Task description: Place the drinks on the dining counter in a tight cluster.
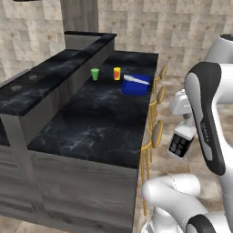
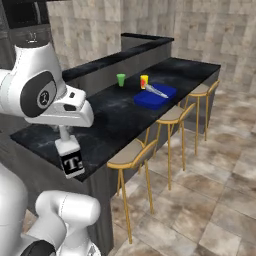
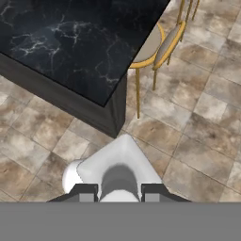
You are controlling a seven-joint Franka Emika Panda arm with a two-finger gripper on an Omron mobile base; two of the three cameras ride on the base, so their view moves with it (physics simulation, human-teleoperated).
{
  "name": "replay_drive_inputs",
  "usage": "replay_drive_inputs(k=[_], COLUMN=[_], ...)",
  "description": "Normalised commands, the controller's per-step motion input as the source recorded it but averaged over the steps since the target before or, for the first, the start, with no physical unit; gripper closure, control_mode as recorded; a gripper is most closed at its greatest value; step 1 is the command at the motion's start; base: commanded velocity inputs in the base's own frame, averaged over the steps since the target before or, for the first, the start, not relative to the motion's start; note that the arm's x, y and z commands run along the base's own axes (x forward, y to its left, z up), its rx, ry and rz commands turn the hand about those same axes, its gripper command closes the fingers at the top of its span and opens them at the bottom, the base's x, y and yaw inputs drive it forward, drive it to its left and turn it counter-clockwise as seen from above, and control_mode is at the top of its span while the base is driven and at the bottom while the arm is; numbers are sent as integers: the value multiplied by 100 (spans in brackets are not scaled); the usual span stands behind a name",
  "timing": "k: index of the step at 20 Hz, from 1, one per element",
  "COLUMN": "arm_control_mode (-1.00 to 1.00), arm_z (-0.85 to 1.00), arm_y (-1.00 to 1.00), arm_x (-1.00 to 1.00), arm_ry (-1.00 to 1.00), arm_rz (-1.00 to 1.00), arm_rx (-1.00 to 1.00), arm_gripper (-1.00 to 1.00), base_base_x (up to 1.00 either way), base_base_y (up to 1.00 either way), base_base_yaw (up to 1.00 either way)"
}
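We note the counter (image 1: 95, 123): a long black marble-look top with white veining on grey panelled sides, with a raised black ledge (image 1: 54, 73) along its far side. The floor is beige-brown stone tile and the walls are tiled in a similar tone. Yellow stools (image 2: 137, 152) stand in a row along the counter's open side.

On the counter, toward its far end, we see a green cup (image 1: 95, 74), an orange cup (image 1: 117, 73) just beside it, and a blue tray (image 1: 136, 85) near the orange cup with a pale, thin object lying across it; we cannot tell what that object is. The other drinks are not made out on the counter from here.

The bottle (image 2: 69, 157) is square and clear-white with a narrow neck and a black label bearing white marks. It hangs upright off the counter's near corner, over the floor, beside the nearest stool, and does not touch the top.

The gripper (image 3: 119, 192) is clamped on the bottle's neck: in the hand view the two fingertips (image 3: 87, 192) sit tight on either side of the neck, with the bottle's shoulders spreading out beyond them. The fingers are mostly hidden by the hand in both base views.
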Motion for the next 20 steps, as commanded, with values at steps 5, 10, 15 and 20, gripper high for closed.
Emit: replay_drive_inputs(k=[5, 10, 15, 20], arm_control_mode=[100, 100, 100, 100], arm_z=[0, 0, 0, 0], arm_y=[0, 0, 0, 0], arm_x=[0, 0, 0, 0], arm_ry=[0, 0, 0, 0], arm_rz=[0, 0, 0, 0], arm_rx=[0, 0, 0, 0], arm_gripper=[100, 100, 100, 100], base_base_x=[0, 13, 47, 86], base_base_y=[0, 0, -19, -33], base_base_yaw=[58, 61, 33, -3])
